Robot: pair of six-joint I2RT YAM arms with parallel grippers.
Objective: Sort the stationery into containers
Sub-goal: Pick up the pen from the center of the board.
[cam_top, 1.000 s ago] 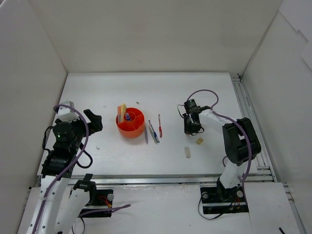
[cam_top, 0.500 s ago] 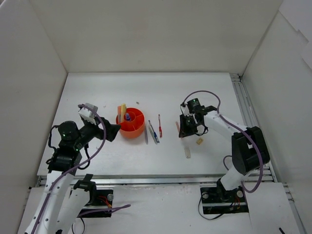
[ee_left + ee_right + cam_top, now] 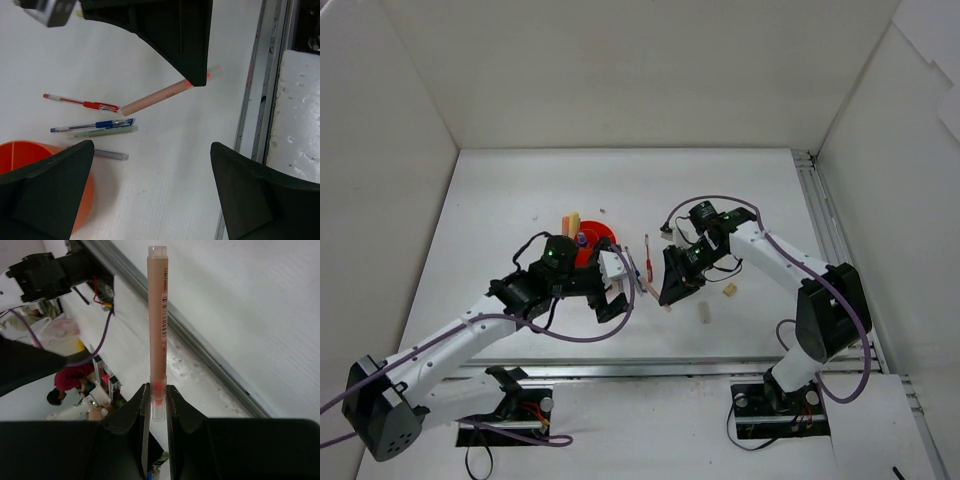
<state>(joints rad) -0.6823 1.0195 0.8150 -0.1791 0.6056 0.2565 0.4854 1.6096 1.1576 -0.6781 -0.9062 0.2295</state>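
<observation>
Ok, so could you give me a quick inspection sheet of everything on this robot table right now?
Surface: white tabletop, a few tiny specks.
Job's things: round orange-red plastic bowl, partly under the left arm; thin red pen, blue pen, pale green pen and grey pen lying beside it; small beige eraser block and paler block near the right arm.
Clutter: nothing seen.
Grippers: left gripper open, empty, near the pens; right gripper shut on a peach-coloured marker.
Cables: purple cables looped along both arms.
Surroundings: white walls; metal rail at the right edge.
</observation>
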